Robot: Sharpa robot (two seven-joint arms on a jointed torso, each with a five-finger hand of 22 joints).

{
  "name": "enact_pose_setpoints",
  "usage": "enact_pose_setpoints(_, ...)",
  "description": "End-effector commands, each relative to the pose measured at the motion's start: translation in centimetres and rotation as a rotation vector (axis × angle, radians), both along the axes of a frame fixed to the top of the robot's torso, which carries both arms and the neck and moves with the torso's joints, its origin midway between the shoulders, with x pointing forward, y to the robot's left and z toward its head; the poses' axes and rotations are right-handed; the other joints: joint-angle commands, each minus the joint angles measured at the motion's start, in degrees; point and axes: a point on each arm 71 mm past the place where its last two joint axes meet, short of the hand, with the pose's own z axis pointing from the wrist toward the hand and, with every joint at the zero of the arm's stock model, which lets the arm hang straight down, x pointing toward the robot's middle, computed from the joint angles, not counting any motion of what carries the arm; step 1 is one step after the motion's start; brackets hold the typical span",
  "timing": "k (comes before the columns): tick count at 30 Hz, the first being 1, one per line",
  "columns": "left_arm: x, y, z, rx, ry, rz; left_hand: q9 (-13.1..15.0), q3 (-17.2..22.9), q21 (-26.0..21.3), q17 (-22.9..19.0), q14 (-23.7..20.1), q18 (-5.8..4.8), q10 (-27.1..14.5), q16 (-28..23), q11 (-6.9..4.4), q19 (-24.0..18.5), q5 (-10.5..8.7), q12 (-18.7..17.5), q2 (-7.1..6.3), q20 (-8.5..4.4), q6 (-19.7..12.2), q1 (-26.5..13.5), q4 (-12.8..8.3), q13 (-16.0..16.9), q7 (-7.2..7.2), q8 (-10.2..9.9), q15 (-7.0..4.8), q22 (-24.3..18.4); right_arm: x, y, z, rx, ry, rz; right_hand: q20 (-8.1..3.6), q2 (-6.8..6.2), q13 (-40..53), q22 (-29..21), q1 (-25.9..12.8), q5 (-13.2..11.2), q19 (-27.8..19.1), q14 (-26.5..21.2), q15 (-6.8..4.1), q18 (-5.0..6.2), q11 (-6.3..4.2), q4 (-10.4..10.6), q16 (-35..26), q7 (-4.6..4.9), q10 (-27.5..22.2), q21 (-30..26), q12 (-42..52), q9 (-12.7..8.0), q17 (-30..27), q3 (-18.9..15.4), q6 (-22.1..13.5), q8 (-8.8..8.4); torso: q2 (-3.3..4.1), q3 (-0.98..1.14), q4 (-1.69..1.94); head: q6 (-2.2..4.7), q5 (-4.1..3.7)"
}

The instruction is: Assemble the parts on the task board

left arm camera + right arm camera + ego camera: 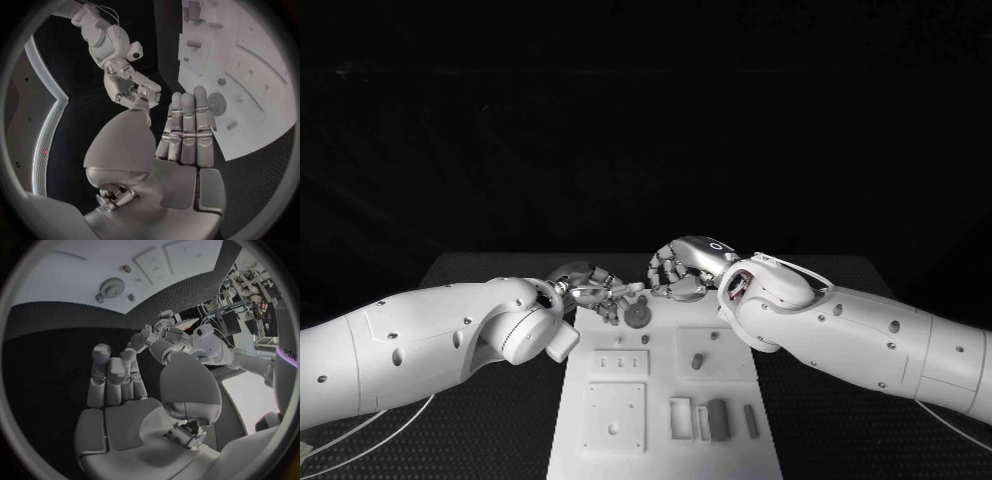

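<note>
The white task board (pixel 661 455) lies lengthwise in the middle of the table. A grey gear (pixel 638 315) sits near its far end, also seen as the gear (pixel 215 102) and the gear (pixel 112 287). Both hands hover over that far end, fingertips almost meeting. My left hand (pixel 596 291) reaches in from the left; its fingers (pixel 187 125) lie straight and side by side, thumb apart, with nothing in them. My right hand (pixel 682 268) has its fingers (pixel 112 372) half bent and I see nothing between them and the thumb. Whether the two hands touch is unclear.
On the board's right side stand a small peg (pixel 714 335) and a short piece (pixel 698 361). A bar and a thick block lie near the front right. Square plates (pixel 615 415) fill the left side. Black table surrounds the board.
</note>
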Motion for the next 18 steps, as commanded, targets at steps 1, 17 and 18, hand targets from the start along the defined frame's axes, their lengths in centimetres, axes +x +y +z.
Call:
enact_pose_setpoints(1,-0.24,-0.50,-0.04,-0.051,0.035,0.017,-0.1,-0.2,0.1,0.0,-0.4,0.01,-0.2,0.3,-0.04,-0.2,-0.24,0.1,0.47,-0.22,0.1,0.0,0.0,0.4,0.34,0.0,-0.16,0.1,-0.14,0.47,-0.11,-0.024,0.013,0.002,-0.01,-0.66,0.1,1.1,-0.1,0.0,0.2,0.1,-0.16,0.81,0.14,0.4,0.3,1.87,-0.3,0.3,0.3,0.0,0.1,-0.1,1.8,-0.16,0.02,0.01,-0.02,0.01,-0.01)
enact_pose_setpoints(17,-0.31,-0.40,0.15,-0.079,0.020,0.042,0.0,-0.1,0.1,-0.5,-0.8,-0.08,-0.6,1.2,-0.01,-0.5,-0.23,0.1,1.13,-0.25,0.7,1.7,-0.1,2.4,0.76,0.3,-0.16,1.0,-0.38,1.12,-0.30,-0.034,0.028,0.021,-0.04,-0.49,0.2,1.0,-0.2,0.0,0.2,0.1,-0.14,0.81,0.15,0.4,0.4,1.89,-0.4,0.3,0.5,0.0,0.1,0.0,1.8,-0.25,0.04,-0.09,0.03,-0.32,-0.35)
enact_pose_setpoints(18,-0.31,-0.39,0.16,-0.081,0.019,0.044,0.0,-0.1,0.1,-0.5,-0.9,-0.09,-0.6,1.3,-0.03,-0.5,-0.23,0.1,1.19,-0.25,1.1,1.7,0.0,2.7,0.81,0.6,-0.17,1.1,-0.37,1.14,-0.31,-0.035,0.027,0.021,-0.04,-0.47,0.3,1.0,-0.2,0.0,0.2,0.1,-0.14,0.81,0.15,0.5,0.4,1.89,-0.4,0.3,0.5,0.0,0.1,0.0,1.8,-0.26,0.04,-0.09,0.06,-0.31,-0.39)
